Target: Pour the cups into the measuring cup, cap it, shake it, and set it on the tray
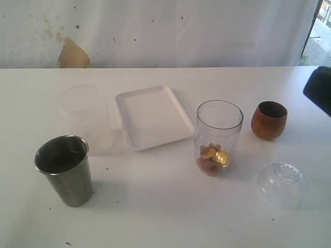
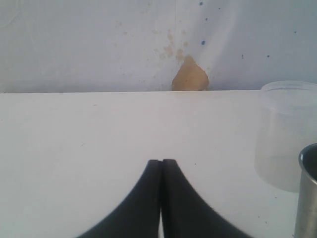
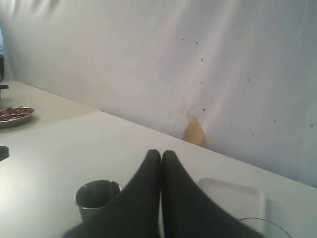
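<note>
Exterior view alone: the measuring cup (image 1: pixel 219 137), the wooden cup (image 1: pixel 269 120) and a clear domed lid (image 1: pixel 282 184) showed whole here; the left pincer did not appear, and the right one only as a dark shape (image 1: pixel 318 90) at the right edge.
Left wrist view: the left gripper (image 2: pixel 161 166) had its 2 black fingers pressed together, holding nothing, above bare table (image 2: pixel 74 148).
Right wrist view: the right gripper (image 3: pixel 161 156) was likewise closed tight and empty; this view alone caught a dish (image 3: pixel 12 115) of something dark red on a farther surface.
Measuring cup: tall, clear plastic, upright, uncapped, just right of the tray (image 1: pixel 152 116), with gold-wrapped and pinkish pieces (image 1: pixel 214 157) at its bottom.
Cups: a tapered brushed-steel tumbler (image 1: pixel 64 169) stood front left; the wooden cup, rounded and brown with a dark inside, stood to the right of the measuring cup.
Tray: flat, white, rounded corners, low rim, bare, lying at a slight angle.
Other things: a frosted translucent cup (image 1: pixel 85 116) stood behind the steel tumbler, left of the tray; a tan stain (image 1: pixel 72 54) marked the white backdrop.
In the way: the lid lay dome-up in front of the wooden cup, apart from it.
</note>
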Robot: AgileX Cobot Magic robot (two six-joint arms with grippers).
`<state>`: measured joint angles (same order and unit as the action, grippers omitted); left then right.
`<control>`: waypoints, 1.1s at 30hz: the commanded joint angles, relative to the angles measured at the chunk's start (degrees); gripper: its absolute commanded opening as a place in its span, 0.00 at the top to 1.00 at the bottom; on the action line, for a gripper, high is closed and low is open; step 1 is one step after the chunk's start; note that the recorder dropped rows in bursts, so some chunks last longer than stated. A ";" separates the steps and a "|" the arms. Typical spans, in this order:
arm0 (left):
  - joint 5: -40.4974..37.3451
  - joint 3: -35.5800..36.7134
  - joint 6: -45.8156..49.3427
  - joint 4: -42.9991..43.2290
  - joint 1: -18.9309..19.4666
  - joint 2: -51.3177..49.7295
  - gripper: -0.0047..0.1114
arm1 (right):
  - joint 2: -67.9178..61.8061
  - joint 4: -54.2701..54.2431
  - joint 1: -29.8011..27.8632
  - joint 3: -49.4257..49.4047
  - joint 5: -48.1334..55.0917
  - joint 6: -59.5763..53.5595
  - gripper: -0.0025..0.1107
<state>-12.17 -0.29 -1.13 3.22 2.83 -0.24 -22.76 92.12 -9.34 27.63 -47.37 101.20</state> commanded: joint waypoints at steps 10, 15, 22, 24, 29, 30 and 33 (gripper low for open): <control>0.60 0.29 -0.07 0.24 -0.14 0.24 0.96 | 0.77 -23.45 7.01 -0.31 16.56 -1.72 0.98; 0.60 0.29 -0.07 0.24 -0.14 0.24 0.96 | 1.16 -42.90 7.11 -0.40 18.98 -11.75 0.98; 0.60 0.29 -0.07 0.24 -0.14 0.24 0.96 | 0.91 -67.17 7.11 -3.83 4.22 -37.28 0.98; 0.60 0.29 -0.07 0.24 -0.14 0.24 0.96 | 0.89 -72.89 7.11 -6.03 -3.56 -43.85 0.98; 0.60 0.29 -0.07 0.24 -0.14 0.24 0.96 | 1.66 -80.81 7.11 -13.96 -16.95 -58.55 0.98; 0.60 0.29 -0.07 0.24 -0.14 0.24 0.96 | 2.06 -81.92 7.11 -15.53 -16.69 -60.19 0.98; 0.60 0.29 -0.07 0.24 -0.14 0.24 0.96 | 3.80 -83.77 7.11 -19.66 -11.43 -63.89 0.98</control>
<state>-12.17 -0.29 -1.13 3.22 2.83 -0.24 -20.34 10.73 -2.28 11.24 -61.60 42.15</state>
